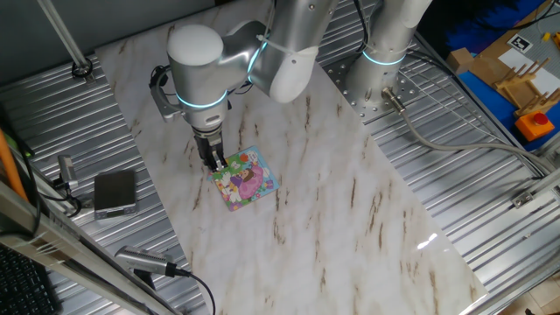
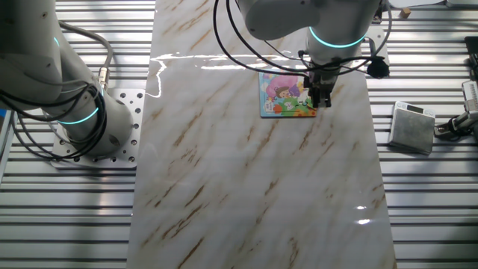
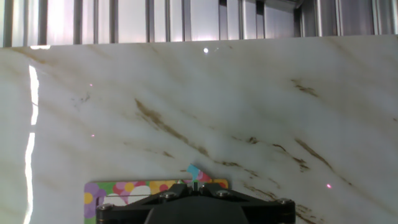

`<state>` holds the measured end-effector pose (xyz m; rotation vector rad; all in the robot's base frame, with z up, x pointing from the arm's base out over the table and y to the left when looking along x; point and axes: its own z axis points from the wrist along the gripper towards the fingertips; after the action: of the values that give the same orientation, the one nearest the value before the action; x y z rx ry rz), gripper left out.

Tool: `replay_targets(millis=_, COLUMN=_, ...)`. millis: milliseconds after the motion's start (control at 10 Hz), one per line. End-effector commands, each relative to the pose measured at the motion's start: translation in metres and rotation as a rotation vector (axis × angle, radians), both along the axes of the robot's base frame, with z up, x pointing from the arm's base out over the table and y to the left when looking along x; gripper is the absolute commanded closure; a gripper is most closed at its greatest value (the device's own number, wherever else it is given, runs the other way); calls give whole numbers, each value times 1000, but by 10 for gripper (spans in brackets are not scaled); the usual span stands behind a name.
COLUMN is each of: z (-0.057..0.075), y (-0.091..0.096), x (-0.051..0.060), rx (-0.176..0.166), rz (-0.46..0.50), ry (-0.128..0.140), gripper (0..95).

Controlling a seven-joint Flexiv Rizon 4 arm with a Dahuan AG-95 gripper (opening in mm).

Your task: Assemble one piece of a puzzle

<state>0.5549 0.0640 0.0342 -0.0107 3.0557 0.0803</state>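
Placement time, by the look of it: gripper (image 1: 215, 164) down at the upper-left corner of the puzzle (image 1: 248, 179), a little left of centre in one fixed view. Best handled slowly from here — straight down, no sideways drag, tabs lined up with the gap before any press, then a light push and a clean opening of the fingers so nothing lifts back out. Worth watching for the board sliding on the smooth marble table (image 1: 350, 192).

Over in the other fixed view, same story: fingers (image 2: 323, 96) low over the lower-right corner of the board, upper middle of the frame, right by its green patch. Looks like contact or very near it; cannot tell which.

Now the claw: fingers close together, narrow gap at most. Cannot tell whether the piece sits between them — too small, and partly hidden by the fingertips. Hand view little help: dark gripper body across the bottom edge, the puzzle's top strip and a small blue-and-pink piece at the fingertips peeking out.

Grey box (image 1: 115, 193) well off at the left edge, not involved.
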Motion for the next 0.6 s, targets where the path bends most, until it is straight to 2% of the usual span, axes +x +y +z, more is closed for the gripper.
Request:
replay_targets(millis=100, z=0, y=0, x=3, rx=0, rz=5, ry=0, gripper=950)
replay_targets(millis=600, z=-4, y=2, x=19, rx=-3, rz=23, ry=-2, gripper=950)
